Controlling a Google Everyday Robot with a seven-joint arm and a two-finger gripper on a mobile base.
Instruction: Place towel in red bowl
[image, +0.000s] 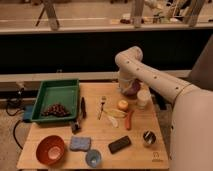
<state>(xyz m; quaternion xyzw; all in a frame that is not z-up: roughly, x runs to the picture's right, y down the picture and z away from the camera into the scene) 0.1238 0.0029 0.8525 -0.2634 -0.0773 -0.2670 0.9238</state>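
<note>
The towel (80, 143) is a small blue-grey folded pad lying flat near the table's front edge. The red bowl (50, 149) stands just left of it at the front left corner and looks empty. My gripper (129, 90) is at the end of the white arm, low over the back right of the table next to a purple object (133, 89). It is far from the towel and the bowl, and the arm partly hides it.
A green tray (47, 92) holding dark grapes (55, 109) sits at the left. Mid-table lie a black pen (83, 106), a fork (102, 106), a banana (114, 113), an orange (122, 104) and a red stick (129, 120). A white cup (143, 98), a metal cup (148, 137), a black block (120, 144) and a blue cup (93, 158) stand around them.
</note>
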